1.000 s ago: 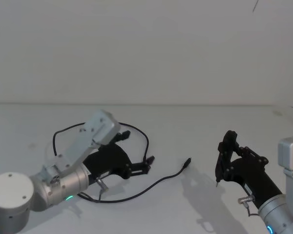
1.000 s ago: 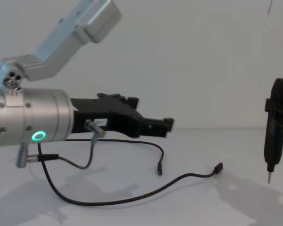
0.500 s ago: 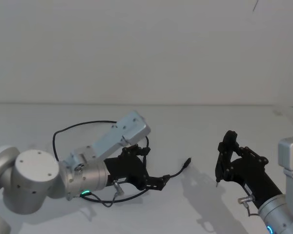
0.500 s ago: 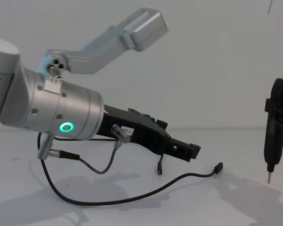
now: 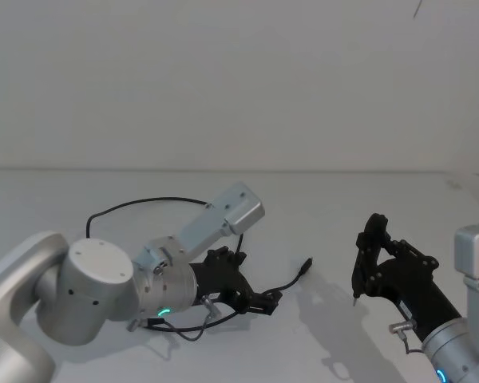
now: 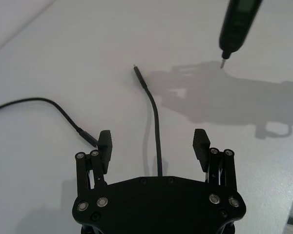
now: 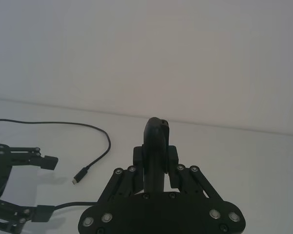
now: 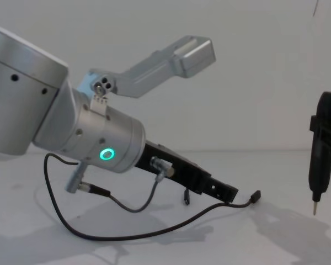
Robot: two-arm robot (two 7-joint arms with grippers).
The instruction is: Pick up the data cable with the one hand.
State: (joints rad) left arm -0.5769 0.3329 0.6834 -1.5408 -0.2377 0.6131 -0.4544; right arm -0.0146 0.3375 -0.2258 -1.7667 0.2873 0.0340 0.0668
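Data cable (image 5: 290, 282) lies slack on the white desk (image 5: 367, 199). It loops wide behind my left arm and runs forward to a small plug (image 5: 306, 263) that points toward the right side. I have the left hand (image 5: 265, 301) pitched nose-down over that forward stretch, and in the chest view its tips sit just above the desk.

Through the left wrist view its fingers (image 6: 105, 141) are spread wide. The cable runs straight up the gap between them, roughly centred, and neither pad touches it. I judge that is why the hand is angled this way: with the cord lying across the closing direction, a squeeze should pinch it cleanly.

The cable's other end passes just beside one finger, so a sloppy descent could trap both strands. A short grey wire (image 8: 133, 207) hangs from the wrist; I take it for the arm's own lead, not my target.

Well off to the right, the right hand (image 5: 373, 257) is clamped on a pen-shaped tool (image 5: 359, 275), held tip-down and clear of the cable.
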